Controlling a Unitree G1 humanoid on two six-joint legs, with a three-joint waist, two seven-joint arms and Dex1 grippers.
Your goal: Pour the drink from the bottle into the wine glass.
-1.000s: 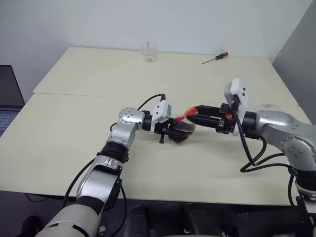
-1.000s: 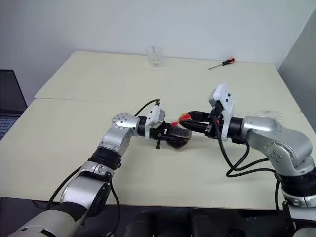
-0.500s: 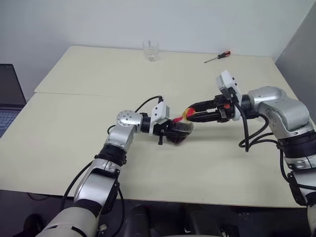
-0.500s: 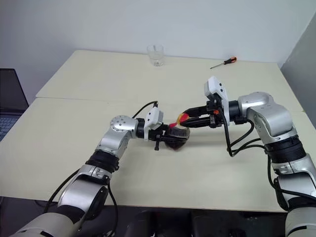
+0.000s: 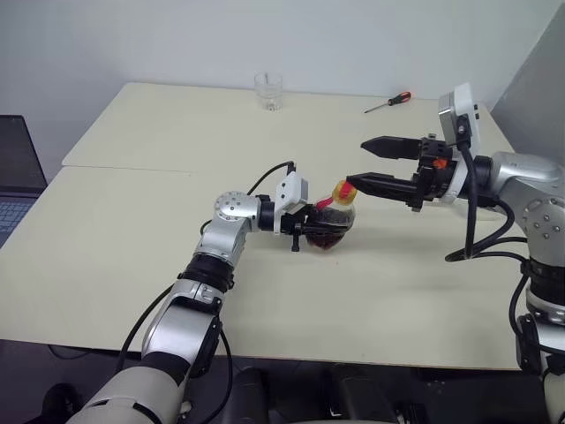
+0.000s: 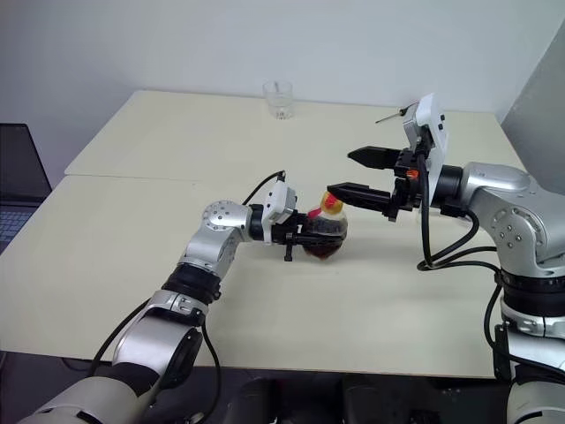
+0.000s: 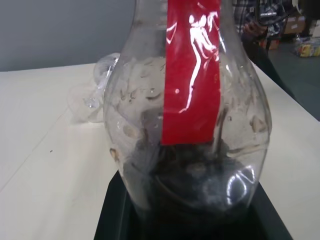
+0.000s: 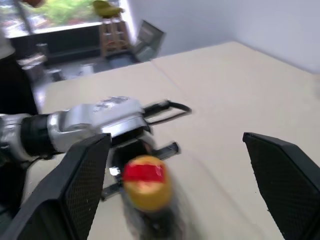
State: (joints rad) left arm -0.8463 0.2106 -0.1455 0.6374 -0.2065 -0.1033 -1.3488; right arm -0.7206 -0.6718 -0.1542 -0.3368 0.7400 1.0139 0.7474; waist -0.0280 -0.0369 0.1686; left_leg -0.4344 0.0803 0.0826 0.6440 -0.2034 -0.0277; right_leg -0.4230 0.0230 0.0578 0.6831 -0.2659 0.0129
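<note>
The bottle (image 5: 332,225) stands nearly upright just above the table, its yellow-and-red cap (image 5: 342,192) on top. My left gripper (image 5: 314,231) is shut on its round body from the left. The dark drink (image 7: 200,185) fills the bottom of the bottle, under the red label strip (image 7: 192,75). My right gripper (image 5: 357,162) hangs open to the right of the cap, its lower finger close beside the cap. A clear glass shape (image 7: 92,92) sits behind the bottle in the left wrist view; I cannot tell whether it is the wine glass.
A short clear tumbler (image 5: 268,90) stands at the table's far edge. A red-handled screwdriver (image 5: 387,102) lies at the far right. A laptop (image 5: 12,177) sits off the table's left side. The cream table (image 5: 132,256) has a seam across its middle.
My right gripper let go of the cap, opened wide and rose back to the right. The bottle in my left gripper now stands more upright.
</note>
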